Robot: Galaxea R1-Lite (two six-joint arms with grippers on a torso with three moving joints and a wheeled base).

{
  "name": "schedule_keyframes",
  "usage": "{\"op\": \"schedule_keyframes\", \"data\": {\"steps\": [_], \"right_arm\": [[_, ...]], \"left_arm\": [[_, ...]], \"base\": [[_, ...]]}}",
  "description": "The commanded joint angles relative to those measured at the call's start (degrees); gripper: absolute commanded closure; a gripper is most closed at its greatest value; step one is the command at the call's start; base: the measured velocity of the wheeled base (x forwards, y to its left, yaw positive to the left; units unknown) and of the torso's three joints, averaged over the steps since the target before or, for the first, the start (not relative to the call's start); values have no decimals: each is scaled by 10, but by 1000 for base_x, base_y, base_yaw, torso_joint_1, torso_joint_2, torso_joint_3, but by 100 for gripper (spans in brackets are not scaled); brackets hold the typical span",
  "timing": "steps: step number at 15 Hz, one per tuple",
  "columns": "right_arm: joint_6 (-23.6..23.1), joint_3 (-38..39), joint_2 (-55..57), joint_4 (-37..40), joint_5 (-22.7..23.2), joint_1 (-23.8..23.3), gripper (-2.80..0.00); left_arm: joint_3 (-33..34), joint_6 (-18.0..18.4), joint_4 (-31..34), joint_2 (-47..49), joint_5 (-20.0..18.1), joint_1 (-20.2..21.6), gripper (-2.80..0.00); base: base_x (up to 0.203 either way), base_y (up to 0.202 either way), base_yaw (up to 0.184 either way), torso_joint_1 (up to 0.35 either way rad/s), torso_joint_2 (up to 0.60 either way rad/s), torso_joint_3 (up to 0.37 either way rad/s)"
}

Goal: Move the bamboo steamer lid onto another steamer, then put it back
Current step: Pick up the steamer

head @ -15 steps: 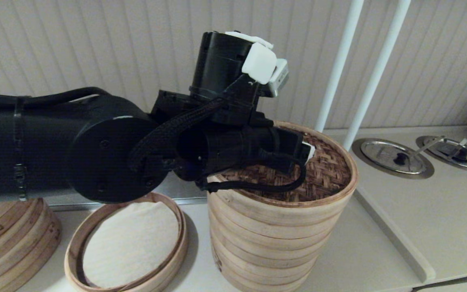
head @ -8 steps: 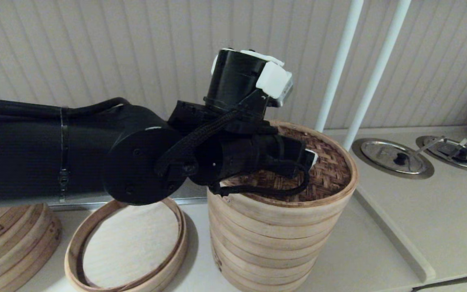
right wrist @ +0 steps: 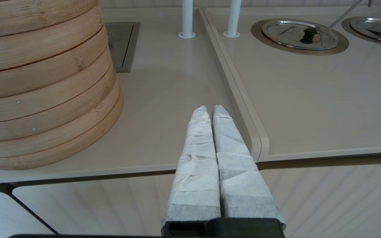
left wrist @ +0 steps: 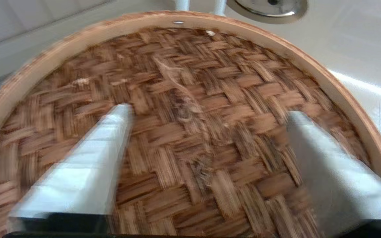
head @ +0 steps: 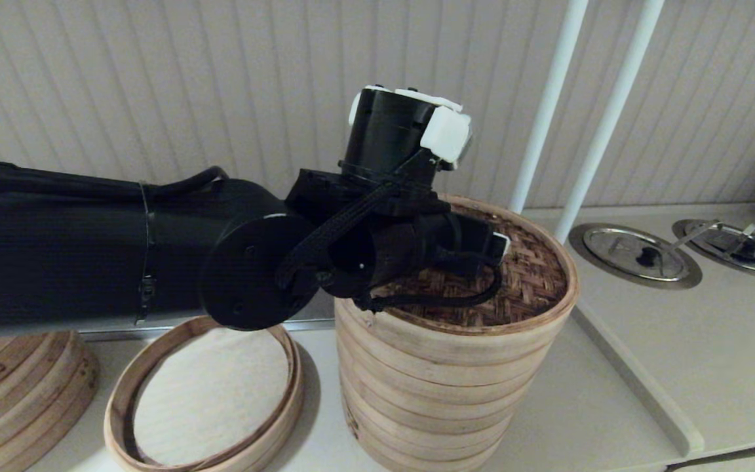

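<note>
From the head view, the bamboo steamer lid (head: 522, 275) is sitting on top of the tall stack of steamer tiers (head: 436, 387), woven brown side up, pale rim lined up with the tiers under it. The left arm reaches in from the left and its left gripper (head: 497, 246) is right over the lid, near the middle; only a bit of white fingertip pokes out past the wrist, so from here I can't say how far the fingers are spread. Next to the stack on the left there's a low ring tray with a white cloth (head: 210, 393), and further left a stack with triangle marks (head: 17, 387). Off to the right, two round metal covers (head: 636, 254) are set into the counter (head: 646, 367), beside two white poles (head: 548, 105).

Left wrist view: the gripper's two white-wrapped fingers (left wrist: 88, 165) are spread wide apart with nothing between them, and the herringbone weave fills the space underneath. Can't tell if the tips touch it.

Right wrist view: the right gripper (right wrist: 210, 110) is parked low at the counter's front edge, fingers pressed together on nothing, with the stack off to one side.
</note>
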Motion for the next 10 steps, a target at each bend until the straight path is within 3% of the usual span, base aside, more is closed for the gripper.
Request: {"op": "schedule_keyframes", "data": {"steps": [1, 8, 10], "right_arm": [[0, 2, 0, 0, 0, 0, 0], [0, 2, 0, 0, 0, 0, 0], [0, 2, 0, 0, 0, 0, 0]], "left_arm": [[2, 0, -2, 0, 4, 0, 0], [9, 0, -4, 6, 6, 0, 0], [10, 4, -8, 6, 23, -2, 0]], "base": [[0, 0, 0, 0, 0, 0], [0, 0, 0, 0, 0, 0], [0, 0, 0, 0, 0, 0]]}}
